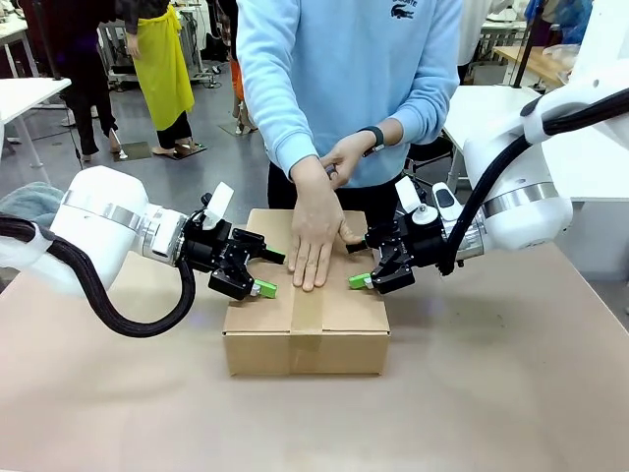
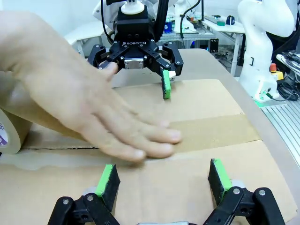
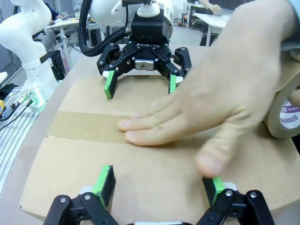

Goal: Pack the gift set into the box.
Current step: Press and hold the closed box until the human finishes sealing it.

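Note:
The box (image 1: 305,334) stands shut in the middle of the table, with a strip of brown tape (image 1: 308,310) running along its top seam. A person's flat hand (image 1: 314,236) presses on the tape. My left gripper (image 1: 267,273) is open, its green pads at the box top's left edge. At the right edge my right gripper (image 1: 356,264) is open too. The left wrist view shows my left gripper (image 2: 163,178) spread over the lid (image 2: 206,103), facing the right gripper (image 2: 138,77). The right wrist view mirrors this: right gripper (image 3: 157,183), left gripper (image 3: 140,84). The gift set is hidden.
The person's other hand holds a roll of tape (image 3: 286,117) at the far side of the box; the roll (image 2: 9,133) also appears at the left wrist view's left edge. Bare tan table (image 1: 491,393) lies around the box. Other tables and people stand behind.

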Action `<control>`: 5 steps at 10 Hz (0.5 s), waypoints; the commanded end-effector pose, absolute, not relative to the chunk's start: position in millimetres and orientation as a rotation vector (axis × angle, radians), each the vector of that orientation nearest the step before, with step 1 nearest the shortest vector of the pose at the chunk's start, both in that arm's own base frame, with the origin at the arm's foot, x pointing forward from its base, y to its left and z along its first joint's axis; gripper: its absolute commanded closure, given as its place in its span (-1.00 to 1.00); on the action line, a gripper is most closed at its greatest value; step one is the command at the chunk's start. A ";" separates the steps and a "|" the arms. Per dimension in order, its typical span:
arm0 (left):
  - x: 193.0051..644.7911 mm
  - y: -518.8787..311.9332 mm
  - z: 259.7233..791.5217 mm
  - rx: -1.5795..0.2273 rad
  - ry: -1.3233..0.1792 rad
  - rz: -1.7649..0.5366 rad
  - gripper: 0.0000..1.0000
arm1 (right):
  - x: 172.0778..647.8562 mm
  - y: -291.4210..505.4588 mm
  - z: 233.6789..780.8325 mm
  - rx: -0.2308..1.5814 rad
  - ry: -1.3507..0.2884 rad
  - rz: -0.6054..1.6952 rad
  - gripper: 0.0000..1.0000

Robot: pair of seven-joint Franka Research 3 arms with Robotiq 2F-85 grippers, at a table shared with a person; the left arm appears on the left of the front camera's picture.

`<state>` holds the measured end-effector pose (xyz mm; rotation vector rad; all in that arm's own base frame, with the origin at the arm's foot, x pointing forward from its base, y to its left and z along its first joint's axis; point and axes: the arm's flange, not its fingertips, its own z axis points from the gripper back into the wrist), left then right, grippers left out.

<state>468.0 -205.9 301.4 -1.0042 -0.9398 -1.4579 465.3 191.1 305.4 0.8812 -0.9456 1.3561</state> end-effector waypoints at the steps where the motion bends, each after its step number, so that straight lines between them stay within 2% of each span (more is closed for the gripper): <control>1: 465.9 -205.1 299.1 -1.001 -0.951 -1.468 -1.00 | 462.6 190.6 303.3 0.872 -0.948 1.365 -1.00; 5: 465.9 -205.1 299.1 -1.001 -0.951 -1.468 -1.00 | 462.6 190.6 303.3 0.872 -0.948 1.365 -1.00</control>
